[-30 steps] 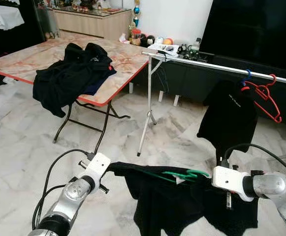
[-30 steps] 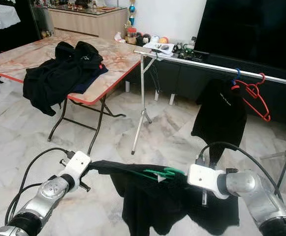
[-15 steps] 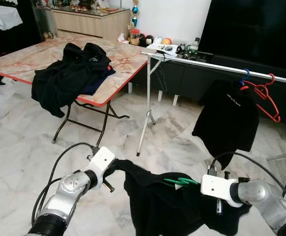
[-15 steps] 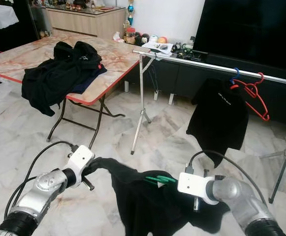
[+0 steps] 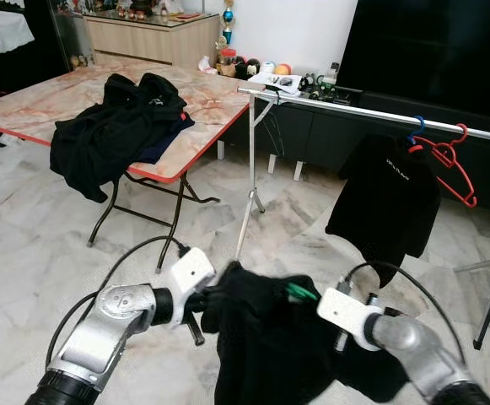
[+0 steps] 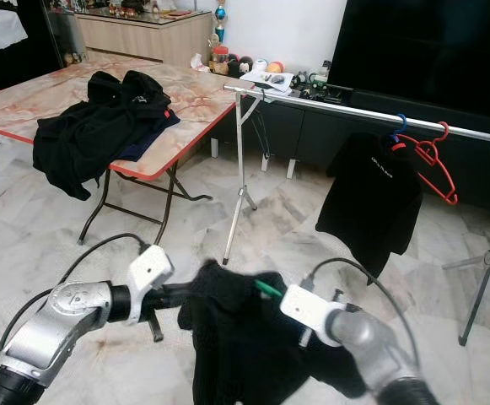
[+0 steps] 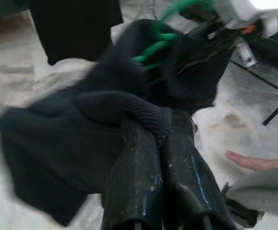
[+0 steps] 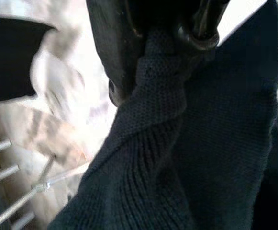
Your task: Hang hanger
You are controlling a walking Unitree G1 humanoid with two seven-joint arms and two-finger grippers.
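Note:
A black knit garment point(image 5: 261, 337) on a green hanger point(image 5: 299, 293) hangs bunched between my two arms, low in front of me. My left gripper point(image 5: 215, 297) is shut on one side of the knit; in the left wrist view its fingers point(image 7: 143, 158) pinch a fold, with the green hanger point(image 7: 162, 38) beyond. My right gripper point(image 8: 165, 33) is shut on the garment's other side, its fingertips buried in the cloth beside the hanger hook. The silver clothes rail point(image 5: 379, 114) stands ahead to the right.
On the rail hang a black shirt point(image 5: 388, 202) on a blue hanger and a bare red hanger point(image 5: 451, 160). A folding table point(image 5: 202, 110) at the left holds a pile of dark clothes point(image 5: 118, 126). A person's hand point(image 7: 251, 162) shows near the floor.
My two grippers have come close together, so the garment, stretched wide a second ago, now hangs bunched in a lump. The green hanger is mostly hidden in the cloth.

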